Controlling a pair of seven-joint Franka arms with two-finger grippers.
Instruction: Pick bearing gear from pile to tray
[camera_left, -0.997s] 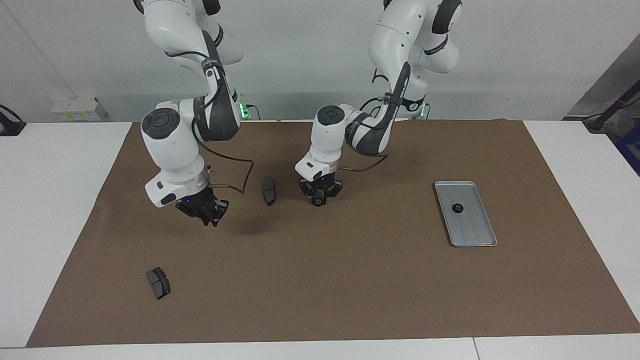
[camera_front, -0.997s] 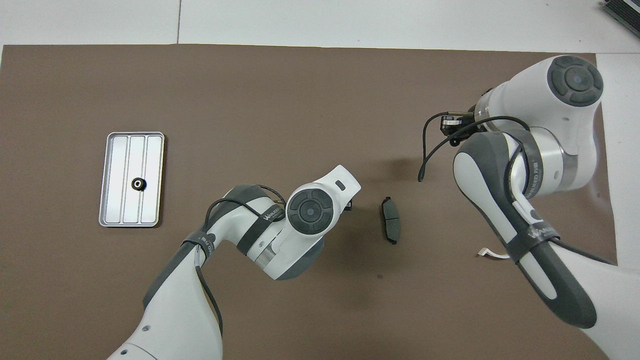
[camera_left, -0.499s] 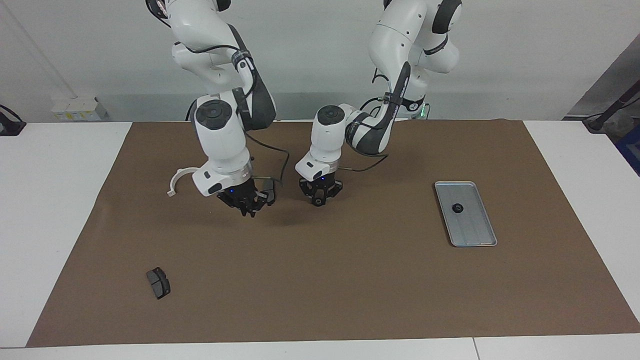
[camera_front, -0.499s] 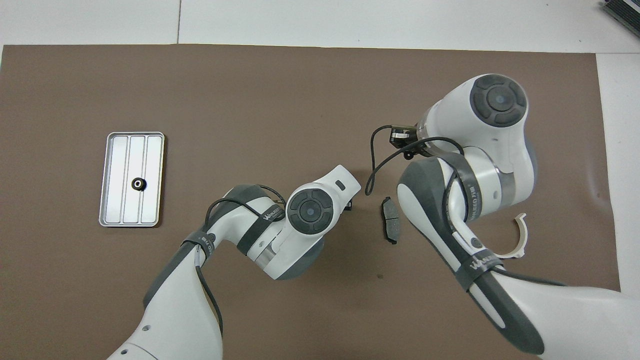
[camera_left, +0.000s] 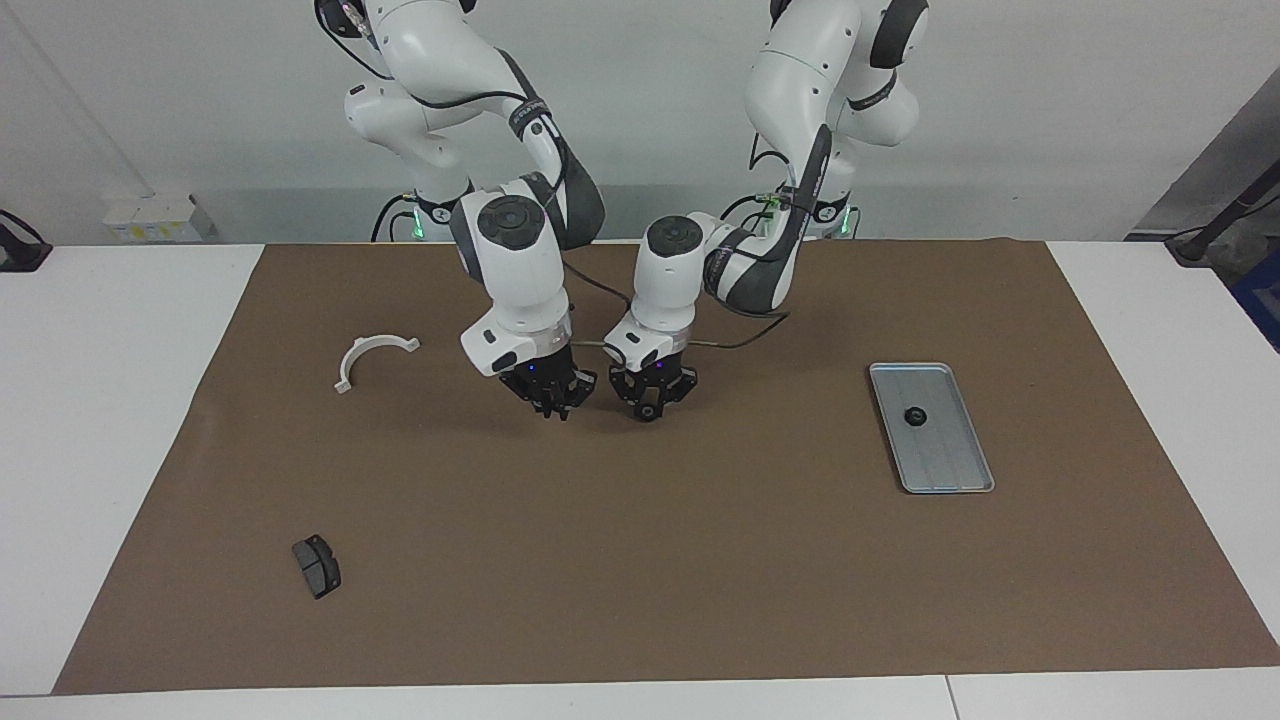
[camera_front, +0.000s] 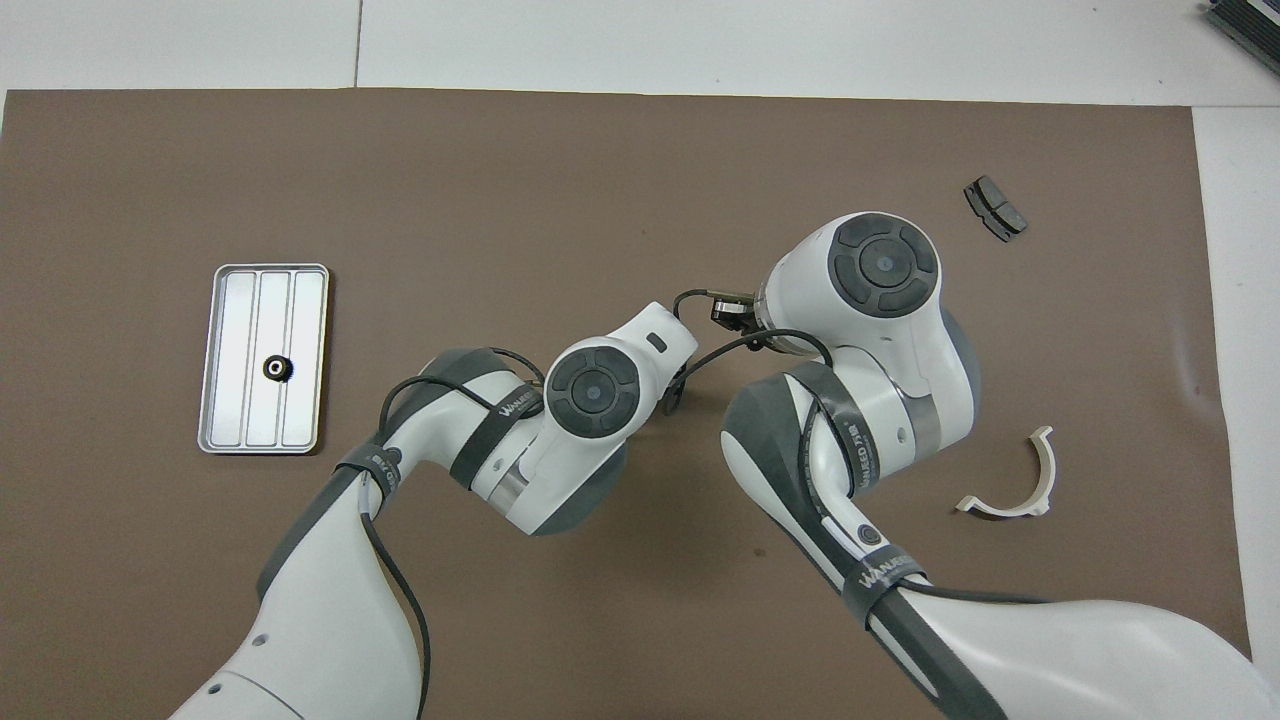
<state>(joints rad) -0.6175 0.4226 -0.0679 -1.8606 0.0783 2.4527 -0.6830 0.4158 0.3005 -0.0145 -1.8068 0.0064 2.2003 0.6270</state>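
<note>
**Facing view**
- The left gripper (camera_left: 650, 403) hangs over the middle of the brown mat (camera_left: 640, 560), pointing down and clear of the surface.
- Its fingertips are closed almost together on a small black ring (camera_left: 648, 411), which sits between them at the very tip.
- The right gripper (camera_left: 552, 403) hangs just beside the left gripper, toward the right arm's end of the table, also over the mat. Its fingertips are slightly apart, most likely with something small held between them.
- The two grippers are close but apart.
- The silver-grey tray (camera_left: 985, 470) lies flat on the mat toward the left arm's end of the table, well apart from both grippers.
- One black bearing gear (camera_left: 914, 415) rests in the tray, in the half nearer to the robots.
- A white half-ring bracket (camera_left: 350, 358) lies on the mat toward the right arm's end.
- A dark grey curved pad (camera_left: 317, 566) lies farther from the robots than the bracket, near the mat's corner.

**Overhead view**
- Both wrists meet over the mat's (camera_front: 500, 180) centre. Each gripper's fingertips are hidden under its own wrist, so the jaw state cannot be told here.
- The tray (camera_front: 300, 400) holds the bearing gear (camera_front: 276, 368) on its middle rib lane.
- The bracket (camera_front: 1046, 480) and the pad (camera_front: 995, 208) lie well apart from each other.
</note>
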